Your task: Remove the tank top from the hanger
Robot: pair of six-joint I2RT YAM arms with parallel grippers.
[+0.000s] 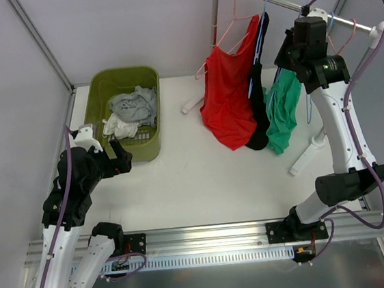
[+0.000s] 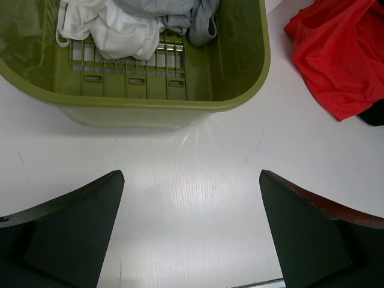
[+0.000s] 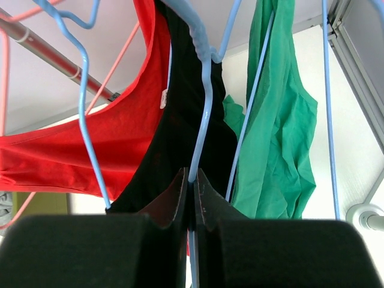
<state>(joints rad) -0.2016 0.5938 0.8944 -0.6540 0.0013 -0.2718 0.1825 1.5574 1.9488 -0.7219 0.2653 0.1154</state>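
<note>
Only close-up; right end effector point(image 3: 192, 178) tight on hanger point(image 3: 206, 108)

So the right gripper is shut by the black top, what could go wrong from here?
The right gripper seems to pinch the thin blue hanger wire, not the black tank top; a pull may drag the hanger off the rail with the top. The green top hangs close beside and may snag.
</note>
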